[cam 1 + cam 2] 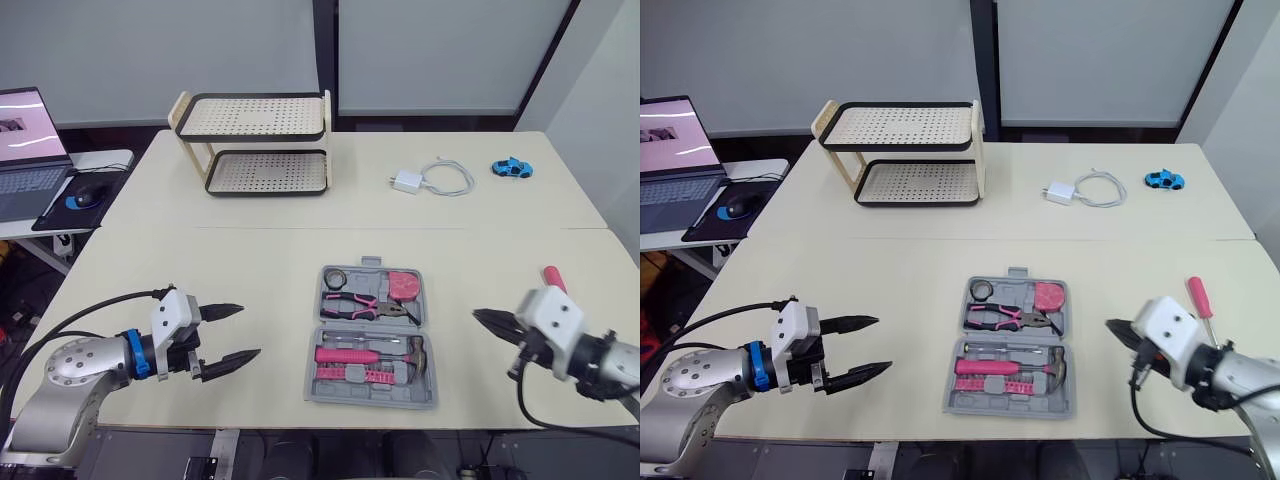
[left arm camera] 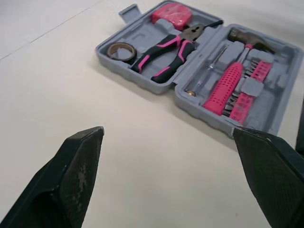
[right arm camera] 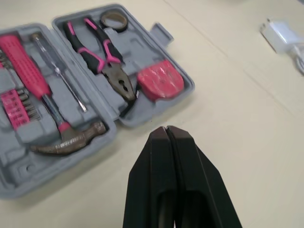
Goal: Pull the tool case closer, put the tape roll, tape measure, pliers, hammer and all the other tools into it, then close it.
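Left eye view: cream table (image 1: 250, 270), open tool case (image 1: 372, 335) near its front middle, rack (image 1: 255, 118) behind, laptop (image 1: 30, 150) on a side desk. Right eye view: pink screwdriver (image 1: 1199, 300) lying outside the case. Left wrist view: left gripper (image 2: 168, 133) spread wide, empty. Right wrist view: right gripper (image 3: 166, 129) pressed closed, empty.

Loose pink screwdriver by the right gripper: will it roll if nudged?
The screwdriver has a round-looking handle and lies free on the table, so a sideways nudge probably rolls it. Probably stiff and light; the thin shaft sits low, so pinch the handle.
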Tool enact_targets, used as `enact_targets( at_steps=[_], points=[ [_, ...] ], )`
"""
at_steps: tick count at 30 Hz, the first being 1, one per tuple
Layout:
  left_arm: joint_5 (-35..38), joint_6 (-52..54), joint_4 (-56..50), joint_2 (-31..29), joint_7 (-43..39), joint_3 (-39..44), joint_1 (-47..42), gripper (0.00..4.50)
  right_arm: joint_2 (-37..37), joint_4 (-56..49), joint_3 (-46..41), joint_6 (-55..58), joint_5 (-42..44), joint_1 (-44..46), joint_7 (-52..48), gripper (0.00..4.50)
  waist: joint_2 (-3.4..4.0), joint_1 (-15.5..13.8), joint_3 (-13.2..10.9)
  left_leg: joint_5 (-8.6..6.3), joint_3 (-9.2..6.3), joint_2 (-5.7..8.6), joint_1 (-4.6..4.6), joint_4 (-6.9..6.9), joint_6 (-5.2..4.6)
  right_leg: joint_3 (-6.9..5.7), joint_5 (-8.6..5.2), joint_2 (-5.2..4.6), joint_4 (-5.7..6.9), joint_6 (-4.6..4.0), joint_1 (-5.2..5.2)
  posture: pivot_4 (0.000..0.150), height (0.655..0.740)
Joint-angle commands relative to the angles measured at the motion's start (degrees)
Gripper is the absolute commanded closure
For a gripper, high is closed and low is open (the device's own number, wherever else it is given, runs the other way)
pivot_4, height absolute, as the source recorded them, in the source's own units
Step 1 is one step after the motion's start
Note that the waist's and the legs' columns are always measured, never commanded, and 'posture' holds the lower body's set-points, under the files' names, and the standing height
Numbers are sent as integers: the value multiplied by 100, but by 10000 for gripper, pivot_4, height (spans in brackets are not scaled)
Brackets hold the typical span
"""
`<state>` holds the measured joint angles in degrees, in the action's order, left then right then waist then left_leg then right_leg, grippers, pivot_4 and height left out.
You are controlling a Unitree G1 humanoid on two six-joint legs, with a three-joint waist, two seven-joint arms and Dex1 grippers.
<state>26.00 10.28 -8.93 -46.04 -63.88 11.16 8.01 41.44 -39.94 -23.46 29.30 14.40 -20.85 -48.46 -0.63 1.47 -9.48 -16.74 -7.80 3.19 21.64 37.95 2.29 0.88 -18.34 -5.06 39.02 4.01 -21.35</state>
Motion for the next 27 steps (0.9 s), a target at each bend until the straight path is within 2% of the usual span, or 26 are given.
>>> enact_targets(
  at_steps=[1,9,10,12,23,27],
  points=[
    [-86,-294,251,81,97,227,9,0,-329,178,-1023,-503,24,-769,1,44699,-3,-15,2,0,-2,-1,-1,-1,0,-2,0,0,0,0,2,1500,7318],
    [-179,-496,441,174,289,392,278,0,-872,882,-2081,-1029,172,-1581,206,44699,5,23,6,-2,9,-4,-26,-13,-2,12,0,0,-1,-1,15,1500,7318],
    [-173,-467,417,193,340,402,297,0,-938,957,-2207,-945,275,-1605,251,43091,7,23,8,-2,10,-4,-27,-14,-3,12,-1,1,-1,-1,15,1500,7318],
    [-112,-332,288,210,437,428,334,0,-1012,1066,-2369,-834,445,-1670,261,38974,7,11,8,-3,9,-3,-27,-15,-4,12,-1,0,-2,-1,17,1500,7318],
    [68,383,-483,186,792,518,407,0,-920,1408,-2431,-741,632,-1720,323,496,12,0,12,-4,10,-1,-26,-14,-6,12,-1,-6,-4,-1,20,1500,7318],
    [92,509,-619,158,804,496,373,0,-830,1500,-2385,-760,606,-1633,345,496,14,0,13,-4,11,0,-26,-14,-6,12,-1,-6,-4,-1,20,1500,7318]
  ],
)
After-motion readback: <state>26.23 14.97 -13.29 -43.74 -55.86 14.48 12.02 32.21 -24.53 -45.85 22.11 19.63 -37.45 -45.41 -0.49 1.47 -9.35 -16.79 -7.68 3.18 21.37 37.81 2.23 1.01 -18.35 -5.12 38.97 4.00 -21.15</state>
